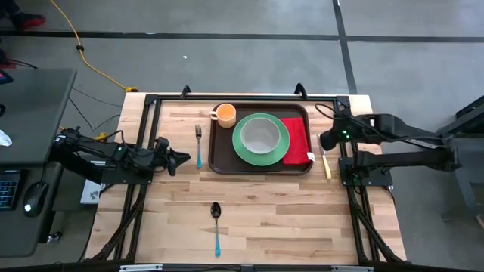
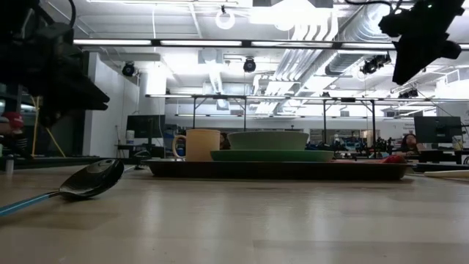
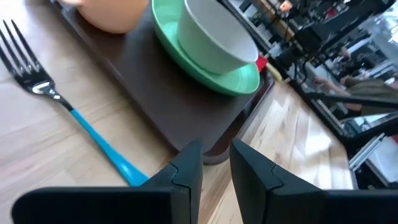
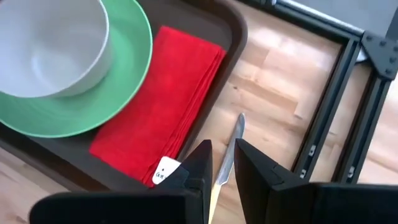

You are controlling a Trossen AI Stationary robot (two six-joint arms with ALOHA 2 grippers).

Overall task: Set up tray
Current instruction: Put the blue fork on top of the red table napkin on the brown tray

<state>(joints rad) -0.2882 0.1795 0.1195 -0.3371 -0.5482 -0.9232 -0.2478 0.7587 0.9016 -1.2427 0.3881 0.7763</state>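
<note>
The left gripper [image 3: 216, 163] hovers over the left part of the surface [image 1: 265, 219], its fingers [image 3: 186, 165] set slightly apart with a narrow gap between them, holding nothing and touching nothing. They point toward the tray [image 1: 221, 160], with a blue-handled fork [image 1: 198, 143] lying just beside the tray's left side.

The right gripper [image 4: 219, 163] hangs near the right edge of the surface, its fingers [image 4: 200, 163] likewise slightly apart and empty, poised above a knife [image 4: 229, 152] that lies on the wood just off the tray's right side.

A small white tag [image 4: 164, 170] sits at the corner of the red napkin [image 4: 163, 112]; its marking is too small to read.

The tray is dark brown, rectangular, with rounded corners and a raised rim, and lies toward the far edge of the surface, about midway along it. It carries an orange mug [image 1: 224, 114], a green plate [image 1: 261, 156] with a white bowl [image 1: 261, 134] on it, and the napkin beside the plate. A blue-handled spoon [image 1: 216, 227] lies nearer the front edge.
</note>
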